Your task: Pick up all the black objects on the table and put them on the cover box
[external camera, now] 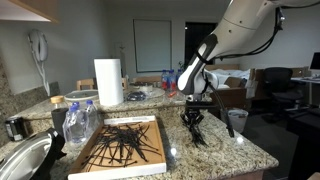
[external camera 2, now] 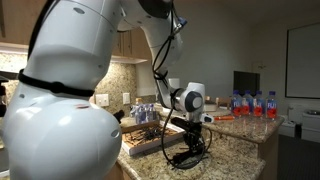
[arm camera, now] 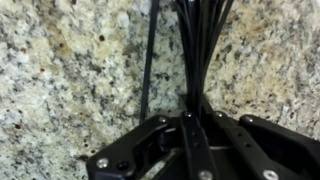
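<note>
My gripper is shut on a bunch of thin black strips whose lower ends splay out on the granite counter, to the right of the cover box. It shows the same in an exterior view, with the strips hanging below. In the wrist view the fingers pinch the bundle, and one strip runs apart on the left. The flat cardboard cover box holds several black strips in a loose pile; it also shows in an exterior view.
A paper towel roll stands behind the box. Water bottles and a metal lid sit to its left. A grey waste bin stands on the floor past the counter's right edge. Bottles with red labels line the far counter.
</note>
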Controlling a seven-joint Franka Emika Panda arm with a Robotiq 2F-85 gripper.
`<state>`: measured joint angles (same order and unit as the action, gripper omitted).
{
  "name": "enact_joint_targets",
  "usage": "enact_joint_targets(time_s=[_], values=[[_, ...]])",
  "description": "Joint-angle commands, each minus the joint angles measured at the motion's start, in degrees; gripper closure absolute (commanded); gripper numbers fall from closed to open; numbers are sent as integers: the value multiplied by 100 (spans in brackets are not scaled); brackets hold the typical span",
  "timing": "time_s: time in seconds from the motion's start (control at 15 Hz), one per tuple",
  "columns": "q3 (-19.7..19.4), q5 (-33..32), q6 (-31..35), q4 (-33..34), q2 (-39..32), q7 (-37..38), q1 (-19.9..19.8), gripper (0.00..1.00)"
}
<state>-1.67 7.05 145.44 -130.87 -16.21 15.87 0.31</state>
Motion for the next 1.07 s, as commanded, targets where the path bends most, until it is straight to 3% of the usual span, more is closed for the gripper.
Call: enact_joint_targets(time_s=[0.0, 0.4, 0.47, 1.0], values=[[-26, -82, -84, 11, -32, -140, 7, 92], [-48, -160, 35, -4, -42, -73, 32, 92], [-69, -118, -505, -27, 408, -113, -39, 92], [-104, 34, -1999, 624, 749, -509, -220, 92]])
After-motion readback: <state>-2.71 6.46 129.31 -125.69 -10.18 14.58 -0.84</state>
